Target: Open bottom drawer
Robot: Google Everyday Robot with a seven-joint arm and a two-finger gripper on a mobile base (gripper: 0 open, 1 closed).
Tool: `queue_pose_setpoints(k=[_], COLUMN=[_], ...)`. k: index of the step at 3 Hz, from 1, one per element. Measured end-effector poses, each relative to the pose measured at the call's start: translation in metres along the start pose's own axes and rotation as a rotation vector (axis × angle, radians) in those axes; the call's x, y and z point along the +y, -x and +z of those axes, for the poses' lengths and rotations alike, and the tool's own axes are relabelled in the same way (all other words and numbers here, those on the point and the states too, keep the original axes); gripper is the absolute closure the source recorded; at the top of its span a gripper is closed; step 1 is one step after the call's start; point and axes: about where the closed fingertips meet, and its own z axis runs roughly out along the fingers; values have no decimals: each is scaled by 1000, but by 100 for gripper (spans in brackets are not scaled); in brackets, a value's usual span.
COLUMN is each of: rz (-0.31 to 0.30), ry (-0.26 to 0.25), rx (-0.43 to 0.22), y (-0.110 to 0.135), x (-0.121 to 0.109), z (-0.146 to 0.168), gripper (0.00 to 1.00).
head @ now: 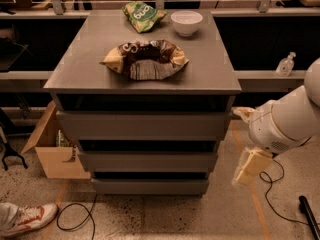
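A grey cabinet stands in the middle of the floor with three grey drawers, one under the other. The bottom drawer (150,186) is the lowest one, just above the speckled floor. It has a plain flat front with no handle, and it looks pushed in. Above it is the middle drawer (147,161), and above that is the top drawer (145,126). There is a dark gap over each front. The tool (250,168) is a pale cream part that hangs down from the big white arm (285,120). It is off to the right of the cabinet, about as low as the two lower drawers. It is near the cabinet's right side but does not touch it. I cannot tell if the tool is open or closed, and it holds nothing that I can see. On the grey tabletop (82,64) lies a torn-open brown snack bag (146,59). Behind it are a green snack bag (142,15) and a white bowl (186,22). A cardboard box (52,154) sits on the floor to the left of the cabinet. A white and red shoe (27,218) shows in the bottom left corner, next to a black cable (75,219). A small clear bottle (285,65) stands on a ledge at the right.
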Motion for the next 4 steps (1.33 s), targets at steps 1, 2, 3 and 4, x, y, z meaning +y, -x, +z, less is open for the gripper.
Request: queue_pose_setpoints(k=[1, 2, 3, 4], rz=[15, 40, 61, 96], ry=[15, 24, 32, 25], rx=[35, 68, 55, 34], y=[-11, -42, -67, -89], x=[5, 15, 23, 22], z=[18, 61, 112, 174], gripper=[0, 0, 0, 0])
